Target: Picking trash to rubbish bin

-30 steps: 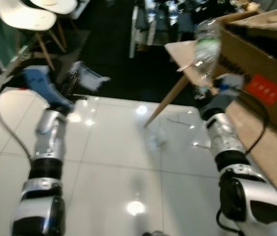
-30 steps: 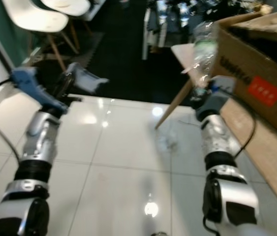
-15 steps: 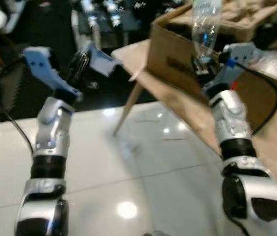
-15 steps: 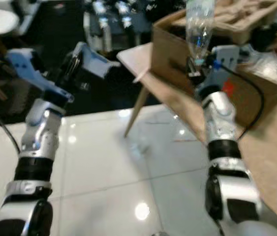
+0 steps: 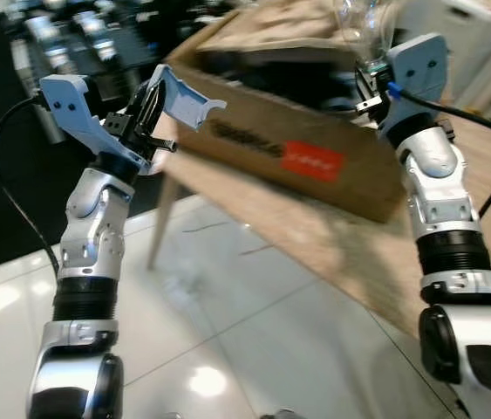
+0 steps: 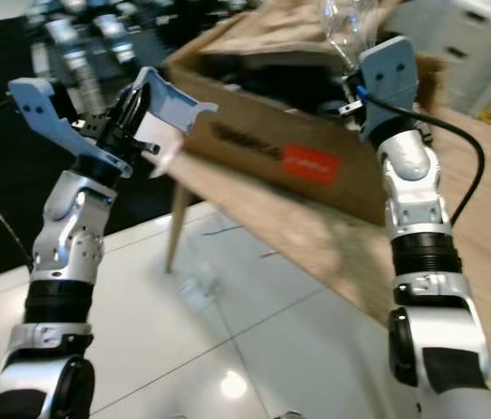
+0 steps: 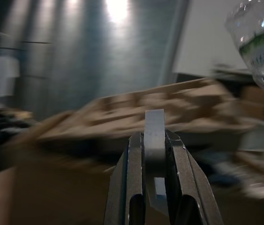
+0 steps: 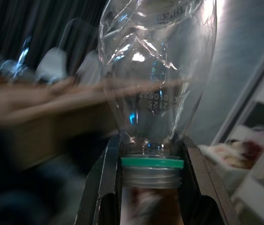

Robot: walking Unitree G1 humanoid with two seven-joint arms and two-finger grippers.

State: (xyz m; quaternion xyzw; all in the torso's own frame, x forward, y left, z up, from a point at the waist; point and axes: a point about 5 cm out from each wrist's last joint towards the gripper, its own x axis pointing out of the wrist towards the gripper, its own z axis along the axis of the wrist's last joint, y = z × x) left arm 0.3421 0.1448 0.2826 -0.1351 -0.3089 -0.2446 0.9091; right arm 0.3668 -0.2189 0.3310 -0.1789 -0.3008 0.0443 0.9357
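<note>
My right gripper (image 5: pixel 369 77) is shut on the neck of a clear plastic bottle (image 5: pixel 365 22) with a green ring, held tilted with its base pointing away, over the near right corner of an open cardboard box (image 5: pixel 254 140) with a red label. In the right wrist view the bottle (image 8: pixel 157 70) rises between the fingers (image 8: pixel 104 183). My left gripper (image 5: pixel 151 112) is raised just left of the box, shut on a pale flat piece of trash (image 5: pixel 186 98). The left wrist view has that piece (image 7: pixel 154 125) pinched between the fingers (image 7: pixel 132 164), with the box blurred behind it.
The box stands on a wooden table (image 5: pixel 376 262) that runs down the right side, with a slanted leg (image 5: pixel 162 223) at its left end. Glossy white floor tiles (image 5: pixel 228 340) lie below. White drawers (image 6: pixel 472 52) stand at the back right, dark clutter at the back left.
The view has swung to the right, so the box and table now sit across the middle. Both grippers keep their hold, and the bottle now is over the box's corner.
</note>
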